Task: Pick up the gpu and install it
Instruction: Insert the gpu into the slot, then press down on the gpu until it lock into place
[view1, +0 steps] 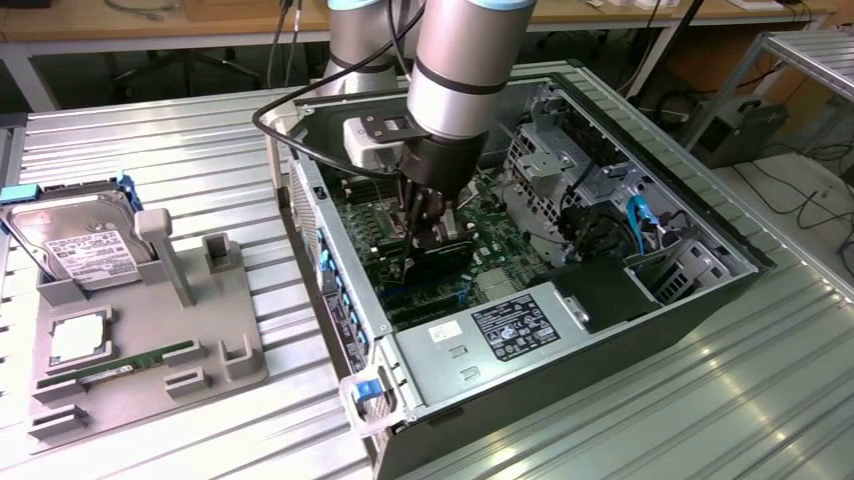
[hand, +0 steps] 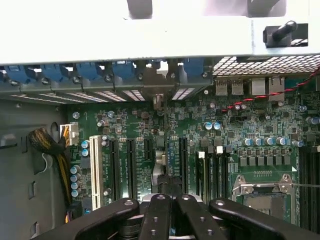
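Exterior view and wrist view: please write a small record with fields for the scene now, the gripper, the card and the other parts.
gripper: shut on the gpu, inside the open grey metal computer case
gpu: thin dark card, held on edge over the green motherboard
grey parts tray: on the exterior view's left, outside the case
silver hard drive with white label: in the tray

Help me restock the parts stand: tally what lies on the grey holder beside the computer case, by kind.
On the grey holder:
Hard drive: 1
Square silver chip: 1
Green memory stick: 1
Total: 3
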